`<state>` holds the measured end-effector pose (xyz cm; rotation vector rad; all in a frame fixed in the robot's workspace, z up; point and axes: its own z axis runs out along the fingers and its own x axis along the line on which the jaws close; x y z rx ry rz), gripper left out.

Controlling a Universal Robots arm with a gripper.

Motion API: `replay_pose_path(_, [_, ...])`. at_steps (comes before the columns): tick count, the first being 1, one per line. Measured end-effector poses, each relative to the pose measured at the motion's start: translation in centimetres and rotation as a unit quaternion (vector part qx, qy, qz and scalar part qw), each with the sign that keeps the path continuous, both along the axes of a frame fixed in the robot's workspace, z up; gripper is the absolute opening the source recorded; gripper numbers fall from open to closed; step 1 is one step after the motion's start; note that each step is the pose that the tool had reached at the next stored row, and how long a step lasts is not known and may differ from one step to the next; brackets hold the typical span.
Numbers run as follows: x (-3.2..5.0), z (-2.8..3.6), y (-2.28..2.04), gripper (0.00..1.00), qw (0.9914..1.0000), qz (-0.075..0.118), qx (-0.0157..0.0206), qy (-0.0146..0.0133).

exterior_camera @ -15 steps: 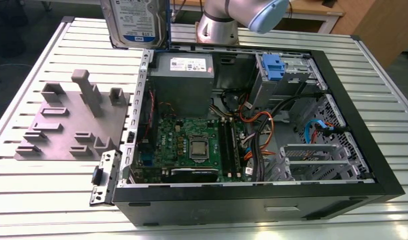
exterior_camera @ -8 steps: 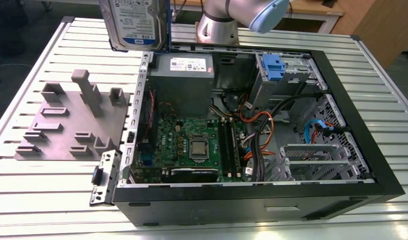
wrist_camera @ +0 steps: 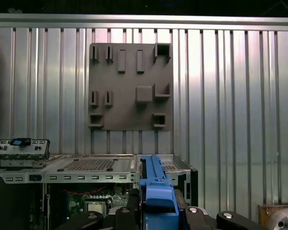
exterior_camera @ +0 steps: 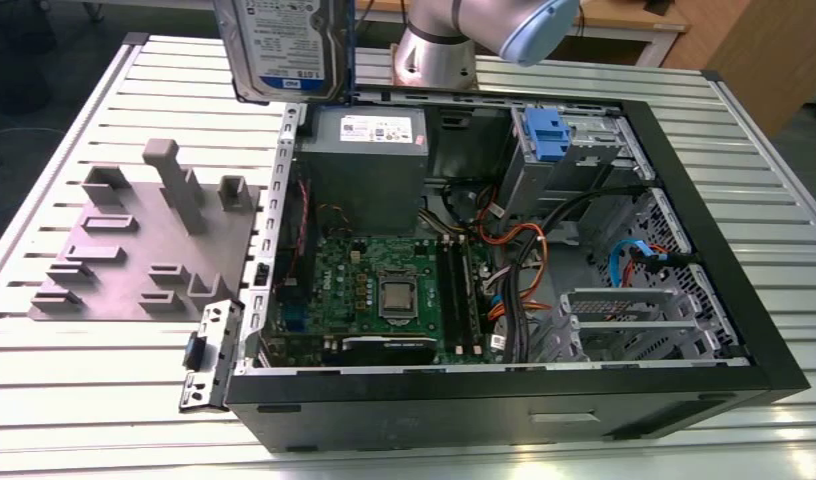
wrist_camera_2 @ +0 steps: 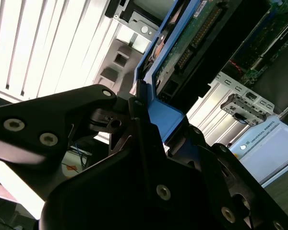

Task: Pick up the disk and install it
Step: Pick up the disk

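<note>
**Disk (exterior_camera: 285, 45), flat silver-grey metal hard drive with a white label, blue band and blue plastic carrier frame, hung high off the bench**

And up it was! The disk hung in the air on edge, label towards the exterior camera. It was above the far corner of the open black metal computer case (exterior_camera: 728, 330), on the exterior view's left. In the second wrist view the black gripper (wrist_camera_2: 153, 124) was closed on one end of the blue frame, and nothing else was in its grasp.

The danger, as I judged it, was that grip. It had plastic at one end only, so the drive's weight could lever it round or let it slide. A tilted disk could jam at the mouth of a bay or clip the case wall.

The case lay on its side on the slatted aluminium bench (exterior_camera: 88, 400). Inside it were these:

- a green motherboard (exterior_camera: 381, 290)
- a grey metal power-supply box (exterior_camera: 365, 150)
- a bare blue plastic bracket (exterior_camera: 547, 135) in the upper bay
- a silver metal drive cage (exterior_camera: 635, 320)
- a tangle of orange and black cables (exterior_camera: 515, 250) lying between them

Those cables looked a likely snag for a frame corner. Beside the case sat a grey plastic fixture plate (exterior_camera: 128, 250) with upright posts.
</note>
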<state>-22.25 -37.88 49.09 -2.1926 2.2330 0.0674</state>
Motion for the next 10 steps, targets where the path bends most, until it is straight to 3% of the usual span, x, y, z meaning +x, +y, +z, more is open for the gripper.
replay_pose_path(4, [0.69,0.0,0.0,0.37,1.0,0.0,0.0,0.0])
replay_pose_path(10, [1.08,0.01,0.0,0.37,1.0,0.0,0.0,0.0])
